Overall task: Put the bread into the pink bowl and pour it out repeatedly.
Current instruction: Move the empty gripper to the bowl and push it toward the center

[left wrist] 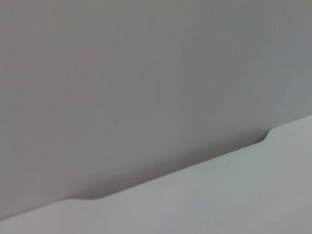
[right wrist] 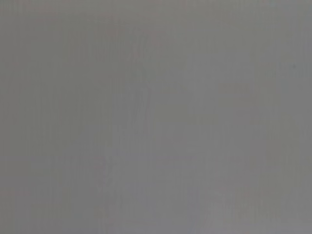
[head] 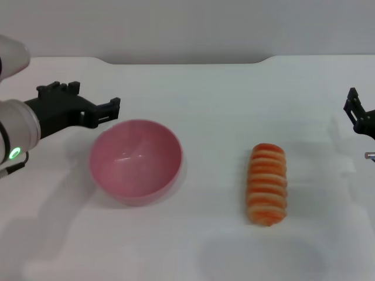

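The pink bowl [head: 136, 160] stands empty on the white table [head: 211, 99], left of centre, mouth up. The bread [head: 268, 184], an orange and cream striped loaf, lies on the table to the bowl's right, well apart from it, its long side running front to back. My left gripper [head: 111, 110] hovers just behind the bowl's far left rim, pointing right, open and holding nothing. My right gripper [head: 358, 115] is at the far right edge of the head view, partly cut off, well away from the bread. Neither wrist view shows the bowl or the bread.
The table's back edge, with a raised step toward the right [head: 263, 60], runs along a grey wall. The left wrist view shows only that wall and the table edge [left wrist: 195, 165]. The right wrist view shows plain grey.
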Robot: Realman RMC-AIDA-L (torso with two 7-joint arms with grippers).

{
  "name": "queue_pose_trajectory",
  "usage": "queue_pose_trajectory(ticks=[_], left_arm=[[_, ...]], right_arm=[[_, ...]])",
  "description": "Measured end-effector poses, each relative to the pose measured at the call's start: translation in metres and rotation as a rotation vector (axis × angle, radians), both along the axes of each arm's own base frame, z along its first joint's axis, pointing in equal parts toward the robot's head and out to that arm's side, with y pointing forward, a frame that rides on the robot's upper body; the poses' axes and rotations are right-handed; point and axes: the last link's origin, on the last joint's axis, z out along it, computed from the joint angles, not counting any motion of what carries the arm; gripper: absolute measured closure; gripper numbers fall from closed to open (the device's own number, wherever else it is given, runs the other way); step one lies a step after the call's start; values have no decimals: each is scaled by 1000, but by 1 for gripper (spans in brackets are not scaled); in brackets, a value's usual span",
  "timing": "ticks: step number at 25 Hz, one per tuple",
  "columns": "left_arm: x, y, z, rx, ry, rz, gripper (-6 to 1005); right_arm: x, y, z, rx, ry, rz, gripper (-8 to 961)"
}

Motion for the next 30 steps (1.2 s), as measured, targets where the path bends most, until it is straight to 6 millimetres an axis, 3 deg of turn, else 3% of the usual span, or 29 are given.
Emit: queue_pose_trajectory(ticks=[9, 14, 21, 30], left_arm=[[-21, -15, -5, -22, 7, 66, 141], [-29, -25, -25, -97, 13, 99, 141], [-32, -24, -39, -146, 21, 105, 141], [-34, -18, -41, -146, 28, 104, 141]], right_arm=[[-2, 3, 0, -2, -2, 7, 201], [-4, 4, 0, 0, -5, 13, 201], [-5, 5, 0, 0, -6, 16, 201], [-3, 4, 0, -2, -9, 13, 201]])
